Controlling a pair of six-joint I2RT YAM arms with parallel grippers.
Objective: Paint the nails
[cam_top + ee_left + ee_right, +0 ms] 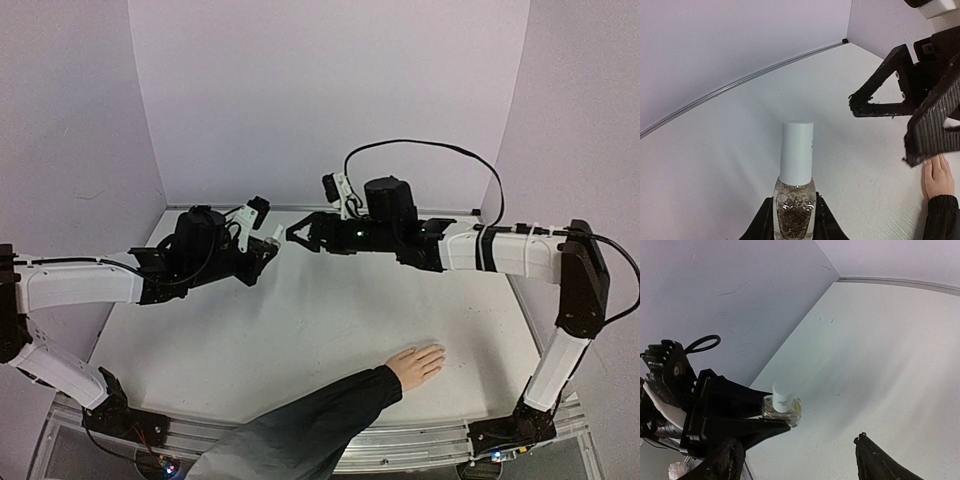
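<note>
Top camera looks down on table [300, 330]; close wrist cameras share the bottle [795, 205].

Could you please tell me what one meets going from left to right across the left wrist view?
The nail polish bottle with its white cap → the right gripper, its jaws apart → the hand at the right edge, above its black sleeve.

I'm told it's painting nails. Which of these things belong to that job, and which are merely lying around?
Part of the job:
- hand, its nails too small to make out
- glitter polish bottle, white cap on, gripped by the left pincer
- right pincer, open, near the bottle

Just around:
- black sleeve
- looped cable
- table
</note>
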